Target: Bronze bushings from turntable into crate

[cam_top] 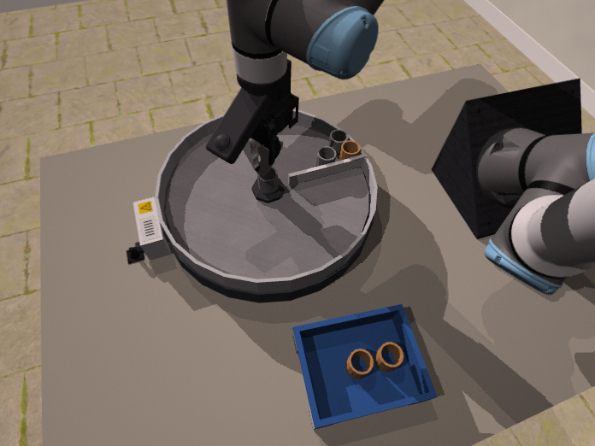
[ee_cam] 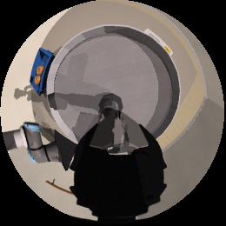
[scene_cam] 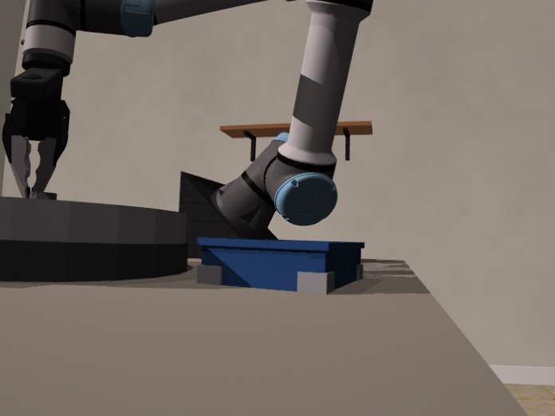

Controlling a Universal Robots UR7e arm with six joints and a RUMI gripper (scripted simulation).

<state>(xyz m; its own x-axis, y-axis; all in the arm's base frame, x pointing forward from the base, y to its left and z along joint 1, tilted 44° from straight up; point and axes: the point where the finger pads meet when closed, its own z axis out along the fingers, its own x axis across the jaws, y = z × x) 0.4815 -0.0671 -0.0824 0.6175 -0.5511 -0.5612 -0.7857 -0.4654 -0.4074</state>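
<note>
My gripper (cam_top: 262, 168) (scene_cam: 29, 194) (ee_cam: 117, 111) points down over the turntable (cam_top: 220, 235) (ee_cam: 126, 65). It is shut on the rim of a grey steel bushing (cam_top: 268, 183) (scene_cam: 48, 196). This bushing is upright at the octagonal centre hub (cam_top: 261, 193); whether it rests there is unclear. Two steel bushings (cam_top: 338, 137) (cam_top: 326, 154) and one bronze bushing (cam_top: 350, 149) stand together behind the divider. Two bronze bushings (cam_top: 352, 372) (cam_top: 379, 362) lie in the blue crate (cam_top: 331, 378) (scene_cam: 269, 264). The turntable's wall hides its inside in the exterior view.
The raised divider (cam_top: 324, 171) runs from near the hub to the turntable's rim. A white control box (cam_top: 149, 226) stands outside that rim at the left. The arm's black base mount (cam_top: 461, 177) stands at the right. A shelf (scene_cam: 269, 130) is on the wall.
</note>
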